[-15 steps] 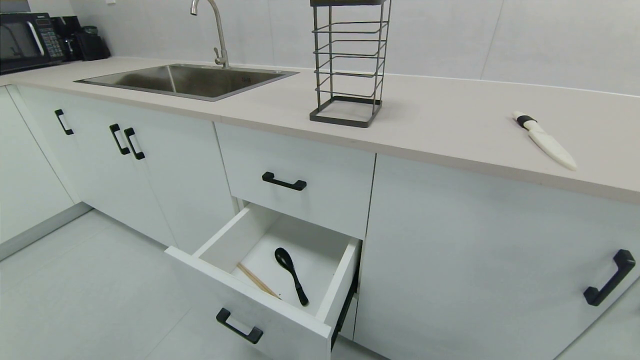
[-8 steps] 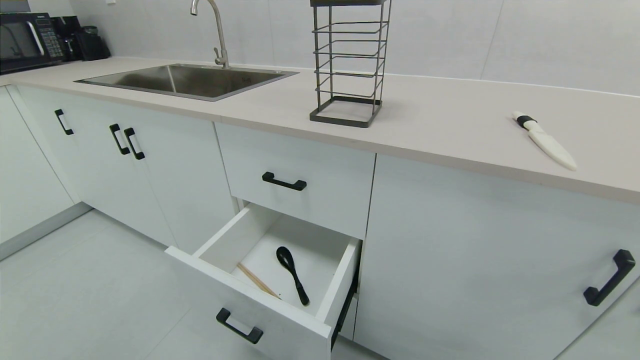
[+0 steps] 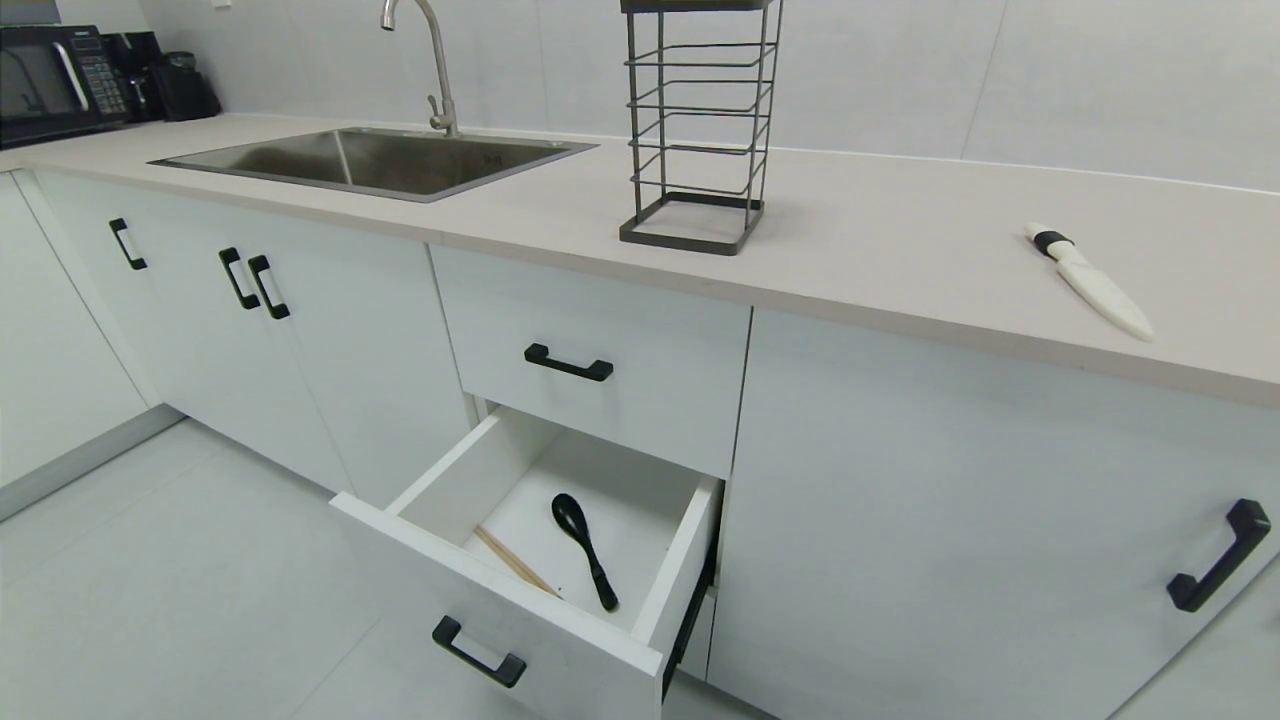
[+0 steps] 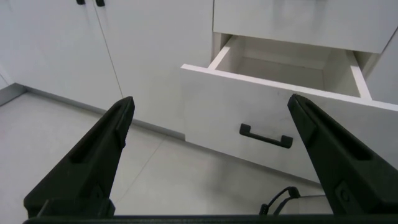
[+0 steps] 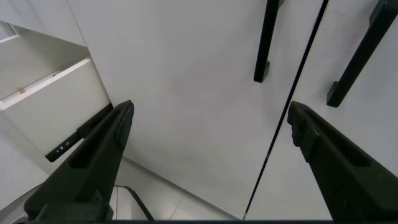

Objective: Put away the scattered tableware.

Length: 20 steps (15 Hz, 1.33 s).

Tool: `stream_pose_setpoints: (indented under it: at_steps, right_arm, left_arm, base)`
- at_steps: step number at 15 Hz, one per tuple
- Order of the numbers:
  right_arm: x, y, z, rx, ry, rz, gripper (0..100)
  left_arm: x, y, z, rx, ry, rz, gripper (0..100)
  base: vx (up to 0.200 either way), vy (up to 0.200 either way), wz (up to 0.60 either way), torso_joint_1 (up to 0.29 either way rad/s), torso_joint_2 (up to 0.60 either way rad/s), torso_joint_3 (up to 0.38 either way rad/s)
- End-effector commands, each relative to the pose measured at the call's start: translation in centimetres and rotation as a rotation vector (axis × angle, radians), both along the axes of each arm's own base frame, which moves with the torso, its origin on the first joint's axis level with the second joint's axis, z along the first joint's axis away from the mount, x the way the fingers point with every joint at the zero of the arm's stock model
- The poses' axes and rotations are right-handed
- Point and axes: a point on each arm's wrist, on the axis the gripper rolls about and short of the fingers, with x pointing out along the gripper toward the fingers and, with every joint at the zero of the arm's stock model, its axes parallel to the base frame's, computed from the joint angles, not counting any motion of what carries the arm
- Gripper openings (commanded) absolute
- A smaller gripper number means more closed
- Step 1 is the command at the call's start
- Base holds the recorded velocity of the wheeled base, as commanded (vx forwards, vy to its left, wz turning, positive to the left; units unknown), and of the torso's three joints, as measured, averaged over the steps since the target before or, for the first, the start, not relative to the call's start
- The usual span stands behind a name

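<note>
A white knife with a black band lies on the countertop at the right. Below, the lower drawer stands pulled out; inside lie a black spoon and wooden chopsticks. My left gripper is open and low, facing the open drawer's front and its black handle. My right gripper is open too, close to a white cabinet door with black handles, beside the drawer's side.
A dark wire rack stands on the counter's middle, a steel sink with a tap to its left, a microwave at the far left. A shut drawer sits above the open one. Bare floor lies left of the drawer.
</note>
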Motion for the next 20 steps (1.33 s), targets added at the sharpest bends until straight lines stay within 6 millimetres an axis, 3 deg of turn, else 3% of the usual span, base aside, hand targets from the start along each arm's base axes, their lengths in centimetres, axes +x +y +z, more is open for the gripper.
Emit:
stream_pose_setpoints:
  at_steps: [1,2,3,6,9,12,16,20]
  right_arm:
    - [0.0,0.0,0.0,0.000,0.006,0.001,100]
    - [0.0,0.0,0.0,0.000,0.006,0.001,100]
    - [0.0,0.0,0.0,0.000,0.006,0.001,100]
    - [0.0,0.0,0.0,0.000,0.006,0.001,100]
    - [0.0,0.0,0.0,0.000,0.006,0.001,100]
    - [0.0,0.0,0.0,0.000,0.006,0.001,100]
    - [0.0,0.0,0.0,0.000,0.006,0.001,100]
    - [0.0,0.0,0.0,0.000,0.006,0.001,100]
  left_arm:
    - [-0.1,0.0,1.1,-0.009,-0.104,0.000,100]
    - [-0.4,0.0,2.4,-0.014,-0.223,-0.008,100]
    - [-0.4,-0.1,2.6,-0.013,-0.228,-0.028,100]
    - [-0.4,-0.3,1.9,-0.016,-0.109,-0.135,100]
    - [-0.2,-0.3,4.6,-0.032,-0.061,-0.181,100]
    - [3.2,-0.5,7.3,-0.100,0.145,-0.231,100]
    - [6.9,-1.2,7.1,-0.089,0.350,-0.354,100]
    - [8.7,-1.9,6.6,-0.071,0.431,-0.429,100]
  base:
    - [0.000,0.000,0.00,0.000,0.00,0.000]
    - [0.000,0.000,0.00,0.000,0.00,0.000]
    - [0.000,0.000,0.00,0.000,0.00,0.000]
    - [0.000,0.000,0.00,0.000,0.00,0.000]
    - [0.000,0.000,0.00,0.000,0.00,0.000]
    - [0.000,0.000,0.00,0.000,0.00,0.000]
    - [0.000,0.000,0.00,0.000,0.00,0.000]
    - [0.000,0.000,0.00,0.000,0.00,0.000]
